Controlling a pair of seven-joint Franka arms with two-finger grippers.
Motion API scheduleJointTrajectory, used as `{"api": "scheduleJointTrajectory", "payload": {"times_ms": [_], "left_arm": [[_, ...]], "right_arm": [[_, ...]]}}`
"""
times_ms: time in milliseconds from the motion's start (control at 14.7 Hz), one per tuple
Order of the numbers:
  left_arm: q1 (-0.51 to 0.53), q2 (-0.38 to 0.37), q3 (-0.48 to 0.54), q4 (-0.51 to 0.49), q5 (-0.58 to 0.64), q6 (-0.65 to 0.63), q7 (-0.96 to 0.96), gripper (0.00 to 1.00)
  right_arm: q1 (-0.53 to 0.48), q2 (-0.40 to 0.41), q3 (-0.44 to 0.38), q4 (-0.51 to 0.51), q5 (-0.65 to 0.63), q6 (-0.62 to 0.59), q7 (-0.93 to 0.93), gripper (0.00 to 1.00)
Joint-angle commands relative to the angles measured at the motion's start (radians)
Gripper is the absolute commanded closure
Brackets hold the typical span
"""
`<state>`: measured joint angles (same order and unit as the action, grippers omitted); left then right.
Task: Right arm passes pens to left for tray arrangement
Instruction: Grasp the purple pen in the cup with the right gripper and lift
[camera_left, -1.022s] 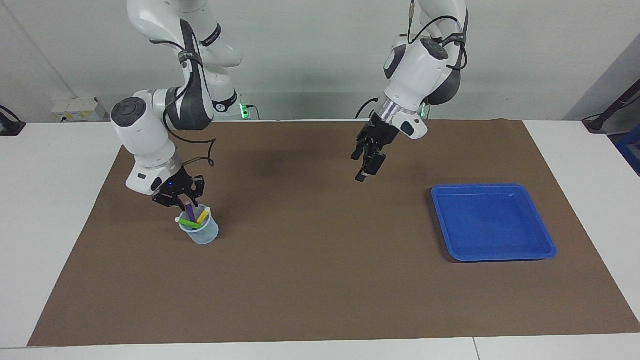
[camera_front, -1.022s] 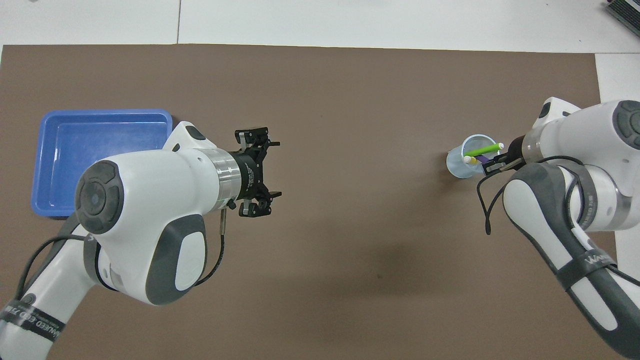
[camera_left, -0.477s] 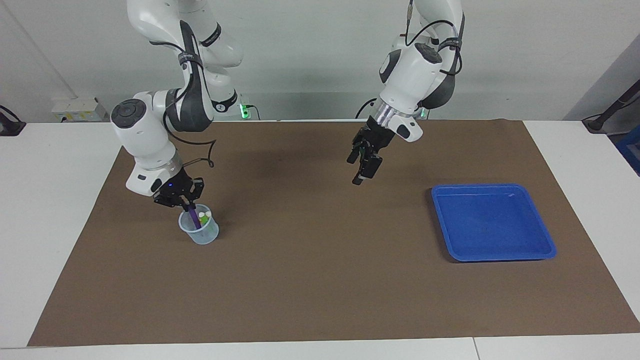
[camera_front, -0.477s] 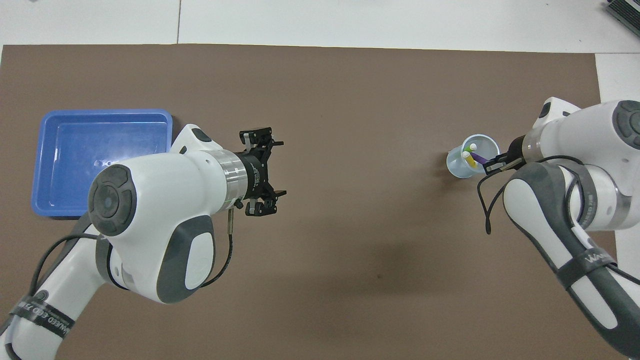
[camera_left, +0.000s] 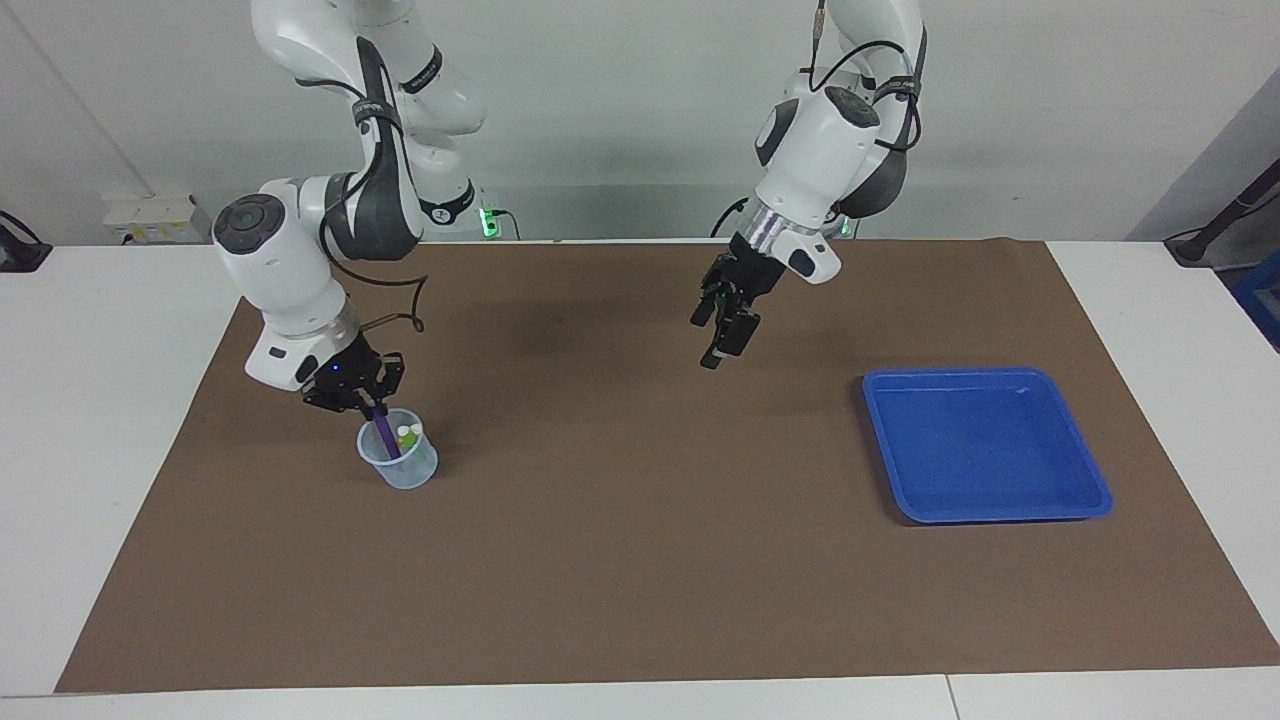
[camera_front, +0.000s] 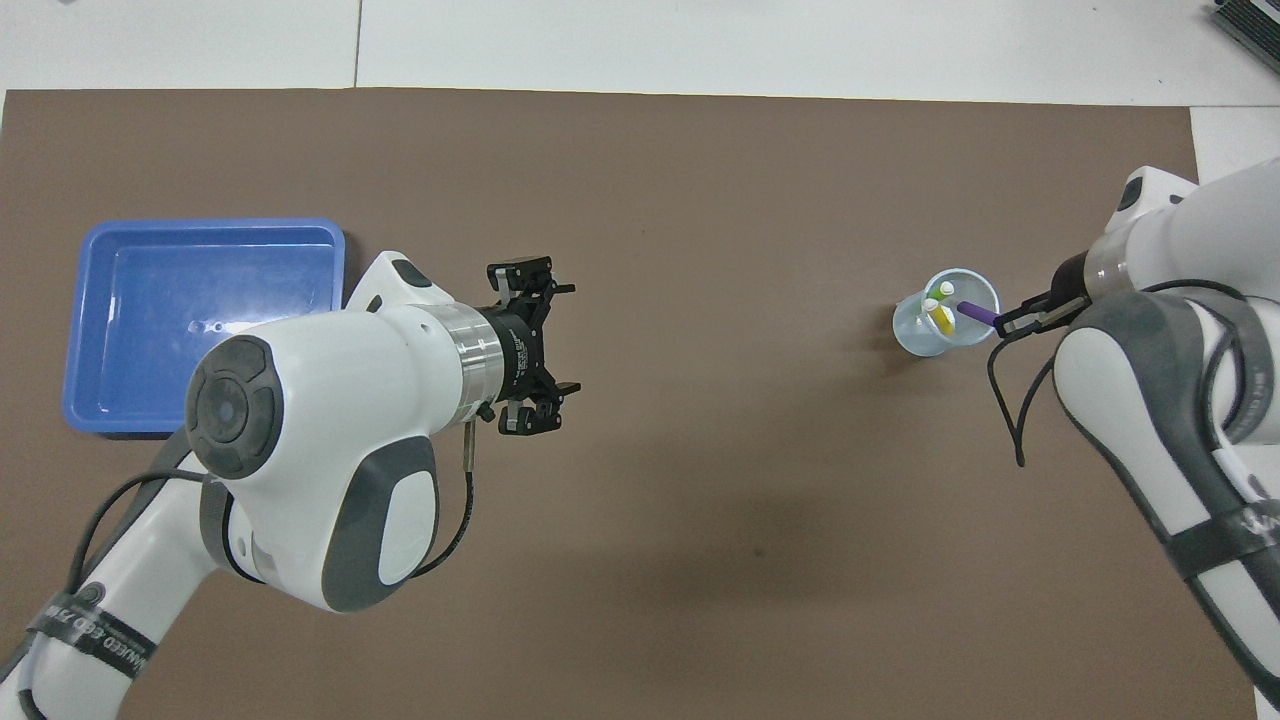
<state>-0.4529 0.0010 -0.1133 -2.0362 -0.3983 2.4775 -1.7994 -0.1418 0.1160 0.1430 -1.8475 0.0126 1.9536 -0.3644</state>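
Facing view: my right hand, black two-finger type with a blue wrist light, is clamped on the upper end of the slim purple marker pen, which stands tilted in the small clear plastic cup at the right arm's end of the brown mat on the table. Green and yellow pens sit low inside the cup, their pale caps and part of their barrels showing. My left hand hangs over the mat's middle, fingers apart, waiting. The shallow bright blue plastic tray holds nothing yet.

I judge the pen light, stiff and smooth-barrelled; grip high, leaving the lower barrel free for the handover. The cup looks light and could tip on the pull.

Overhead view: looking down into the cup, the yellow pen and green pen separate clearly. The grip height reads only from the facing side.
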Motion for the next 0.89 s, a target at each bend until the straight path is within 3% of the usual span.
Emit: {"api": "scheduleJointTrajectory", "payload": {"times_ms": [0,136,341,545,818], "left_arm": [[-0.046,0.008,0.012,0.016,-0.016,0.012,-0.052,0.0],[-0.056,0.008,0.012,0.013,-0.016,0.02,-0.048,0.0],[-0.058,0.014,0.012,0.014,-0.016,0.066,-0.047,0.0],[-0.092,0.027,0.009,0.031,-0.055,0.095,-0.051,0.0],[-0.139,0.028,0.009,0.03,-0.109,0.139,-0.054,0.0]], "right_arm": [[-0.012,-0.036,0.003,0.101,0.01,-0.154,-0.015,0.94],[-0.015,-0.033,0.001,0.221,0.021,-0.296,-0.011,0.94],[-0.03,-0.033,-0.005,0.289,0.208,-0.386,0.097,0.94],[-0.022,-0.032,0.001,0.289,0.366,-0.364,0.264,0.94],[0.063,-0.022,0.007,0.263,0.441,-0.228,0.476,0.94]]}}
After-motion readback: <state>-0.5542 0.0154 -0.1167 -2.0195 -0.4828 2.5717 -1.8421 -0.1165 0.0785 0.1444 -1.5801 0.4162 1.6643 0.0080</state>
